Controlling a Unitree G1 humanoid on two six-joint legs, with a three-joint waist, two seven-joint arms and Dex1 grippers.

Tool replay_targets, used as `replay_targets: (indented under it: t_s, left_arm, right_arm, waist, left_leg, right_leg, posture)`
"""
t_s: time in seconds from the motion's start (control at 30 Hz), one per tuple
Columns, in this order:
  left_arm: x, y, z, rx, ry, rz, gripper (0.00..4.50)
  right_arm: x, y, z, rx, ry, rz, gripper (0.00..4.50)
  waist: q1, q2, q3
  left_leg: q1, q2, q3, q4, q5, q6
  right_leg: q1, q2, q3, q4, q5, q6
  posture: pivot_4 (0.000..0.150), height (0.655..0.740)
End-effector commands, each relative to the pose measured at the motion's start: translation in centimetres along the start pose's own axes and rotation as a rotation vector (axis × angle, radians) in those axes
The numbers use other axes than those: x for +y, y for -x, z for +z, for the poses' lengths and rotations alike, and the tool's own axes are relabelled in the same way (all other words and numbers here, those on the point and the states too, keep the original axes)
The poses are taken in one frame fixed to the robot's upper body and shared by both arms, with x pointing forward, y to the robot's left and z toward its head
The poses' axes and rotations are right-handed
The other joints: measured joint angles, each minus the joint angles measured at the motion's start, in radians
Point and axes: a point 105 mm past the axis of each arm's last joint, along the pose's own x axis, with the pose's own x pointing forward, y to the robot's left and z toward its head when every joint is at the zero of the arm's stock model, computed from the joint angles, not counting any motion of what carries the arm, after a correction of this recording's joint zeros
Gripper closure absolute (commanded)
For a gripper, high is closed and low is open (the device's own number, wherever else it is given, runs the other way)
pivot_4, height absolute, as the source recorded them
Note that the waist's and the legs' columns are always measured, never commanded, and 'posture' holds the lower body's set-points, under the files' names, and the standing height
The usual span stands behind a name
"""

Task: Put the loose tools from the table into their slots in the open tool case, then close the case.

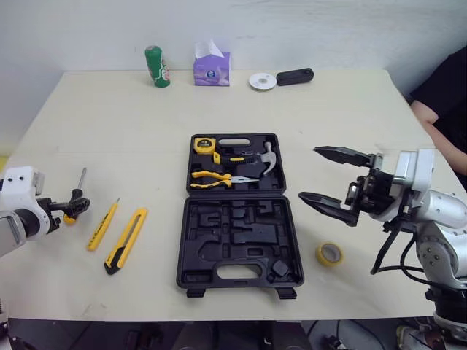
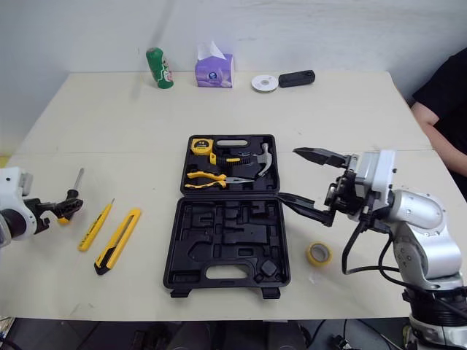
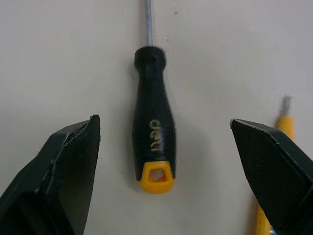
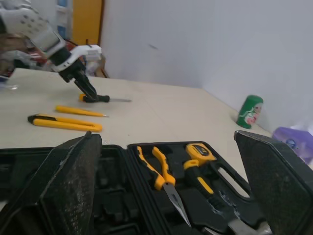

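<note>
Screwdriver point(image 3: 152, 132) is lying on the worktop point(image 1: 131, 117), well left of the open case point(image 1: 241, 233). The left gripper point(image 3: 164, 122) has its jaws wide open either side of the handle, not touching. The right gripper point(image 1: 308, 173) hovers just right of the case, jaws spread wide, holding nothing.

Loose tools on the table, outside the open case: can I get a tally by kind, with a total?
Screwdriver: 1
Slim yellow pen-shaped tool: 1
Yellow utility knife: 1
Roll of yellow tape: 1
Total: 4
</note>
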Motion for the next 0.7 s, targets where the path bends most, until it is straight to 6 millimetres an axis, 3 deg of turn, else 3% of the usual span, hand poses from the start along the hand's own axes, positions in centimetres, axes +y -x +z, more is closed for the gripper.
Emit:
replay_targets:
  t_s: [0.03, 0.47, 0.57, 0.7]
  left_arm:
    - [0.3, 0.0, 1.2, -0.009, -0.031, 0.010, 0.00]
    - [0.3, -2.7, 0.1, 0.066, -0.012, -0.010, 0.00]
    - [-0.2, -2.7, -0.8, 0.112, -0.014, -0.044, 0.85]
    - [-0.3, -2.7, -1.2, 0.127, -0.008, -0.049, 2.60]
  right_arm:
    - [0.9, -0.9, 1.5, -0.048, 0.019, 0.079, 0.03]
    - [2.2, -1.4, 1.0, -0.027, 0.004, 0.173, 0.03]
    - [1.8, -1.4, 1.0, -0.024, 0.018, 0.150, 0.00]
    - [1.5, -1.5, 0.9, -0.020, 0.027, 0.135, 0.00]
  waist:
    - [0.001, -0.001, 0.000]
    - [0.006, -0.001, 0.000]
    - [0.010, -0.001, 0.000]
    - [0.014, -0.001, 0.000]
  left_leg:
    - [-0.001, 0.000, -0.001, 0.000, 0.000, 0.000]
    - [-0.001, -0.001, -0.001, 0.001, 0.001, -0.001]
    - [0.000, -0.001, -0.001, 0.002, 0.001, -0.001]
    - [0.000, -0.002, -0.001, 0.001, 0.001, -0.001]
  right_leg:
    - [0.000, 0.000, 0.000, 0.000, 0.000, 0.000]
    - [0.000, -0.001, -0.001, 0.002, 0.000, 0.000]
    - [0.000, -0.001, -0.001, 0.002, 0.000, 0.000]
    - [0.000, -0.002, -0.001, 0.003, 0.000, 0.000]
  posture:
    - [0.150, 0.7400]
    - [0.150, 0.7400]
    - [0.150, 0.7400]
    - [0.150, 0.7400]
